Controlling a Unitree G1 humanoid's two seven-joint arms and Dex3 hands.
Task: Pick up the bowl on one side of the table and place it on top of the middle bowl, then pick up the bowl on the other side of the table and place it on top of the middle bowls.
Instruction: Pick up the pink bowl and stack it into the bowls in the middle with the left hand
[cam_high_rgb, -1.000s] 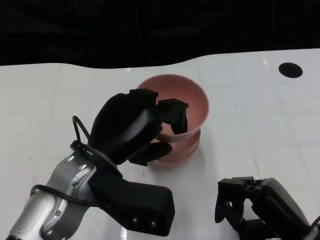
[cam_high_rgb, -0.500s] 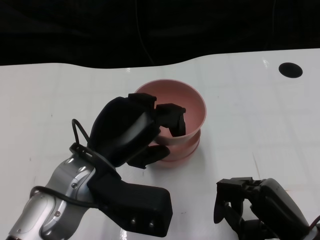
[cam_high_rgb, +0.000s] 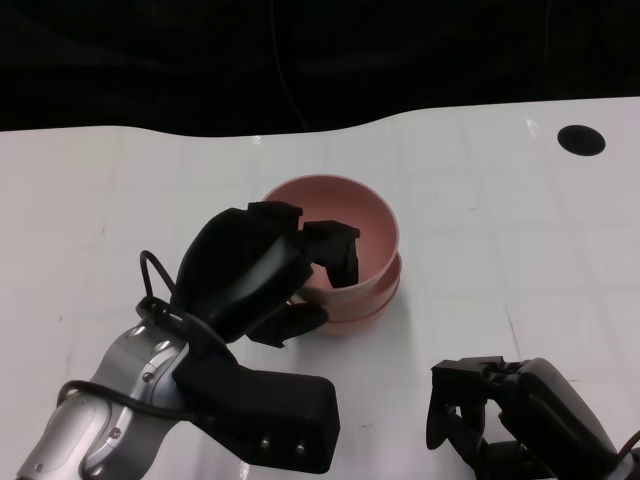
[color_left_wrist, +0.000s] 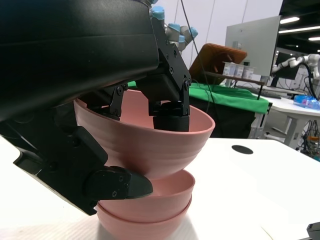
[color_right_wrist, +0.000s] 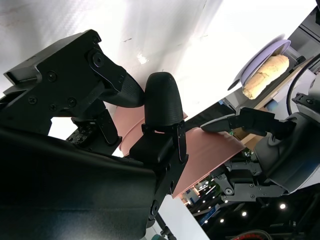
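My left hand (cam_high_rgb: 255, 270) grips a pink bowl (cam_high_rgb: 345, 225) by its near rim, fingers inside and thumb outside. In the left wrist view the fingers (color_left_wrist: 170, 117) hook over the rim of this bowl (color_left_wrist: 150, 140), and the thumb presses its outer wall from below. The bowl is held tilted just above two nested pink bowls (color_left_wrist: 150, 210), whose rims (cam_high_rgb: 378, 298) show beneath it at mid-table. My right hand (cam_high_rgb: 505, 415) hovers low at the front right, empty, fingers close together. The right wrist view shows the held bowl (color_right_wrist: 210, 150) beyond those fingers.
A black round hole (cam_high_rgb: 581, 139) marks the white table (cam_high_rgb: 520, 230) at the far right. The table's far edge runs behind the bowls, with darkness beyond. In the left wrist view a green-covered bench (color_left_wrist: 235, 97) stands off the table.
My left hand has lowered the pink bowl down and slightly toward me, so it now hangs closer above the stacked bowls. The right hand has barely moved.
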